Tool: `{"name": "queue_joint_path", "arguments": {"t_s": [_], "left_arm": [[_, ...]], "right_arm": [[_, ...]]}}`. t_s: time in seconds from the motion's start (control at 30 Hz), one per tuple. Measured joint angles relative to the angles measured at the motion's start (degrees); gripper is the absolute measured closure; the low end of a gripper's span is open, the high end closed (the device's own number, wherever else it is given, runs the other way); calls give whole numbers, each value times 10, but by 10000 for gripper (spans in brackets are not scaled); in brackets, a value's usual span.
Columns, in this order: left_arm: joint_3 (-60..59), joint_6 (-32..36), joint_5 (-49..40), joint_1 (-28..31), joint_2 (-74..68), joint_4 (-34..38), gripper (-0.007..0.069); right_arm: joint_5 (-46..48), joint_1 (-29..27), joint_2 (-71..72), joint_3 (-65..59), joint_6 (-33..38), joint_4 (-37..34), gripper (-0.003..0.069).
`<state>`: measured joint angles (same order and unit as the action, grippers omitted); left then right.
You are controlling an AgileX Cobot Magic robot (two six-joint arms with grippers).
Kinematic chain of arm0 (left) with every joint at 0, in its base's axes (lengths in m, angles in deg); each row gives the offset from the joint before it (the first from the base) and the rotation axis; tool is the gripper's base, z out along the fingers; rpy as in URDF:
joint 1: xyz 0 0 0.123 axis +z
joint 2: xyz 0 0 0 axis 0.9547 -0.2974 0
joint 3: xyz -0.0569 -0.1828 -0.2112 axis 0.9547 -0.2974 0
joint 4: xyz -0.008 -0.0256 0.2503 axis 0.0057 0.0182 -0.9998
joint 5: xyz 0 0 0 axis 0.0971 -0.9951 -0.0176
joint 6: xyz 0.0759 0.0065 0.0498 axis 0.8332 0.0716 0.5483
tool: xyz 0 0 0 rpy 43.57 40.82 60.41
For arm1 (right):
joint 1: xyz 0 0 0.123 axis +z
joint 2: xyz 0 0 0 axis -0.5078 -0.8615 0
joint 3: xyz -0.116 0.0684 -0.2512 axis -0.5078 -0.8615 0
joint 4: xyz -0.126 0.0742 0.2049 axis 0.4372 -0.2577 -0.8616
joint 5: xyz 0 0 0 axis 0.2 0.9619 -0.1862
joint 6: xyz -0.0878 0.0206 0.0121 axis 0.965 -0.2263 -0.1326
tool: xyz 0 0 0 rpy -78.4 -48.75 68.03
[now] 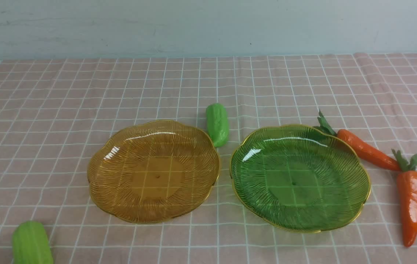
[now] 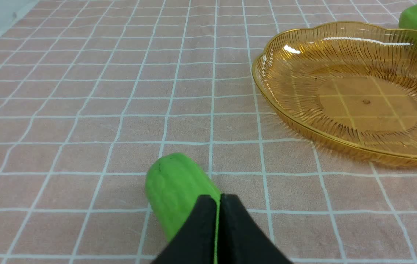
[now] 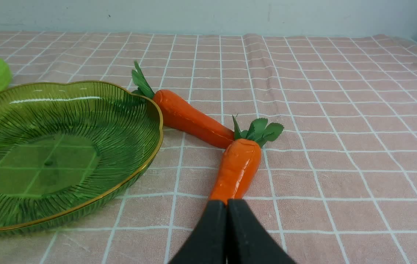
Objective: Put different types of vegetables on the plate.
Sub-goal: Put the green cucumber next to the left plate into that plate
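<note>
amber plate, green plate empty. gourds, carrots all on tabletop. left claw, right claw clenched, grasping nothing. nothing placed; all remains.

The far band of the tabletop is bare checked cloth, open from edge to edge, and so is the left side beside the amber plate. Only a narrow lane separates it from the green plate, with a gourd blocking the lane's upper end. An upper carrot and a lower carrot crowd the green plate's right side; another gourd fills the lower left corner.
</note>
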<state>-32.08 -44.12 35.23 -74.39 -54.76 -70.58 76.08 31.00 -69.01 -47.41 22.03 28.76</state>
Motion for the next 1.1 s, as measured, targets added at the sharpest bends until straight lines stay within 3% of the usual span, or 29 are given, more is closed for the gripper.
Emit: {"name": "queue_joint_path", "arguments": {"t_s": [0.63, 0.77, 0.93, 1.1], "left_arm": [[0, 0, 0, 0, 0, 0, 628], [0, -21, 13, 0, 0, 35, 628], [0, -92, 98, 0, 0, 136, 628], [0, -109, 249, 0, 0, 203, 628]], "right_arm": [[0, 1, 0, 0, 0, 0, 674], [0, 3, 0, 0, 0, 0, 674], [0, 3, 0, 0, 0, 0, 674], [0, 3, 0, 0, 0, 0, 674]]}}
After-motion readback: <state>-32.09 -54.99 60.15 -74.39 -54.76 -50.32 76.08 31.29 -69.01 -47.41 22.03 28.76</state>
